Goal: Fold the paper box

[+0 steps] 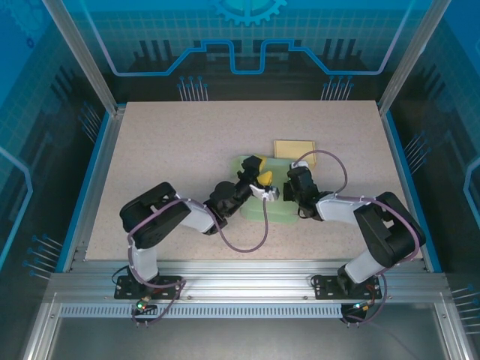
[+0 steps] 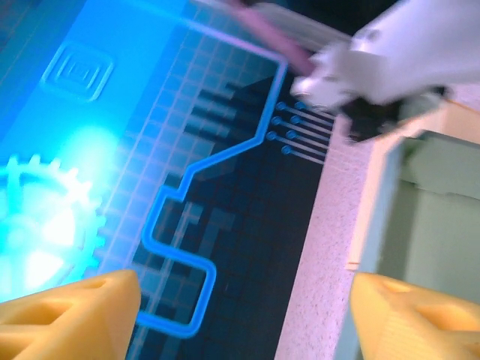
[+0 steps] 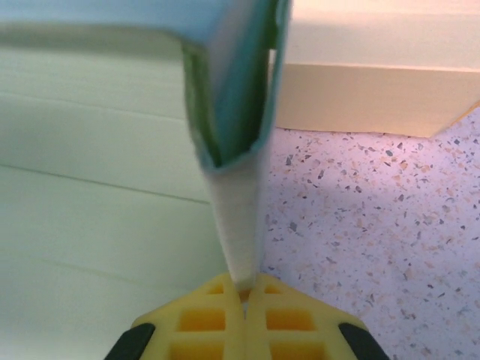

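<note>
Speckled table point(image 1: 165, 172), glowing blue circuit-patterned walls point(image 1: 247, 45)

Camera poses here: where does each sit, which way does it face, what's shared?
Top external: above and behind the bases, looking down at the table; left arm and right arm meet over the green paper box.
Left wrist: tipped sideways toward the enclosure wall; left gripper open, yellow fingers at the bottom corners.
Right wrist: low over the table, looking along the box; right gripper shut on its folded flap.
Shared: the green box in all three; the cream box in top and right wrist.
</note>
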Action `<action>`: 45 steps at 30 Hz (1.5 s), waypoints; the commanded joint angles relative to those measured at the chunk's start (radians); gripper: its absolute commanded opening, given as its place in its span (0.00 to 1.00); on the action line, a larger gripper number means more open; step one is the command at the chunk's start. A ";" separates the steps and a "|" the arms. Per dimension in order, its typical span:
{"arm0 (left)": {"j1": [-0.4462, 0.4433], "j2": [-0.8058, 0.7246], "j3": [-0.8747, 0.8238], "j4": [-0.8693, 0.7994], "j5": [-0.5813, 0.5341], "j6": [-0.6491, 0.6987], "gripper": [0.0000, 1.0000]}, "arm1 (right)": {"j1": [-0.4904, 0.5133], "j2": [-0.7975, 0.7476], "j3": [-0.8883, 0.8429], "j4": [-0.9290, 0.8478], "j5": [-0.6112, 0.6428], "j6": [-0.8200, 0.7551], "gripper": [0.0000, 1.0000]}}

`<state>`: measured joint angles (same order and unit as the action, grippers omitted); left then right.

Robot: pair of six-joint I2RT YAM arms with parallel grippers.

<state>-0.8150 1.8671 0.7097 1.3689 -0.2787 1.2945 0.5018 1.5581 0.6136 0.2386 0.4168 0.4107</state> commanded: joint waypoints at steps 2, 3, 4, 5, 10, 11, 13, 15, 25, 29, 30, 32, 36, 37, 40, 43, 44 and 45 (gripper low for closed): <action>-0.007 -0.160 -0.012 0.030 -0.280 -0.322 0.91 | 0.048 0.004 0.003 0.065 0.102 -0.028 0.00; -0.007 -0.193 -0.017 0.029 -0.335 -0.384 0.97 | 0.056 -0.001 -0.005 0.077 0.112 -0.034 0.00; -0.007 -0.225 -0.023 0.025 -0.374 -0.437 0.99 | 0.061 -0.005 -0.011 0.089 0.119 -0.040 0.00; -0.009 -0.262 -0.028 0.005 -0.416 -0.487 0.99 | 0.067 -0.010 -0.020 0.103 0.125 -0.046 0.00; 0.011 -0.480 0.096 -0.720 -0.438 -0.853 0.99 | 0.073 -0.024 -0.053 0.165 0.107 -0.078 0.00; 0.033 -0.507 0.158 -0.940 -0.369 -0.968 0.99 | 0.076 -0.023 -0.057 0.174 0.102 -0.082 0.00; 0.070 -0.514 0.247 -1.164 -0.273 -1.116 0.99 | 0.078 -0.023 -0.067 0.191 0.095 -0.085 0.00; 0.075 -0.487 0.280 -1.192 -0.249 -1.123 0.99 | 0.078 -0.020 -0.084 0.223 0.082 -0.091 0.00; 0.063 -0.182 0.552 -1.441 -0.272 -1.155 0.99 | 0.084 -0.007 -0.152 0.335 0.028 -0.105 0.00; 0.048 -0.057 0.646 -1.461 -0.278 -1.136 0.99 | 0.091 -0.003 -0.149 0.323 0.023 -0.111 0.00; 0.042 -0.035 0.660 -1.456 -0.280 -1.129 0.99 | 0.093 -0.002 -0.147 0.322 0.022 -0.114 0.00; 0.027 0.006 0.688 -1.444 -0.291 -1.111 0.99 | 0.096 0.004 -0.140 0.317 0.034 -0.115 0.00; 0.009 0.062 0.703 -1.430 -0.335 -1.091 0.99 | 0.100 0.012 -0.132 0.309 0.050 -0.110 0.00; 0.007 0.068 0.699 -1.430 -0.338 -1.092 0.99 | 0.102 0.013 -0.132 0.306 0.058 -0.106 0.00; 0.004 0.069 0.666 -1.414 -0.346 -1.100 0.99 | 0.103 0.011 -0.130 0.300 0.092 -0.087 0.00; 0.005 0.067 0.644 -1.409 -0.348 -1.103 0.99 | 0.103 0.013 -0.130 0.305 0.118 -0.067 0.03; 0.005 0.070 0.640 -1.408 -0.352 -1.100 0.99 | 0.103 0.016 -0.129 0.309 0.120 -0.067 0.07; 0.005 0.072 0.640 -1.407 -0.356 -1.099 0.99 | 0.103 0.020 -0.127 0.312 0.124 -0.067 0.10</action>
<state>-0.8082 1.9217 1.3716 -0.0399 -0.6018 0.1848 0.5892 1.5608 0.4690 0.5156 0.4919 0.3244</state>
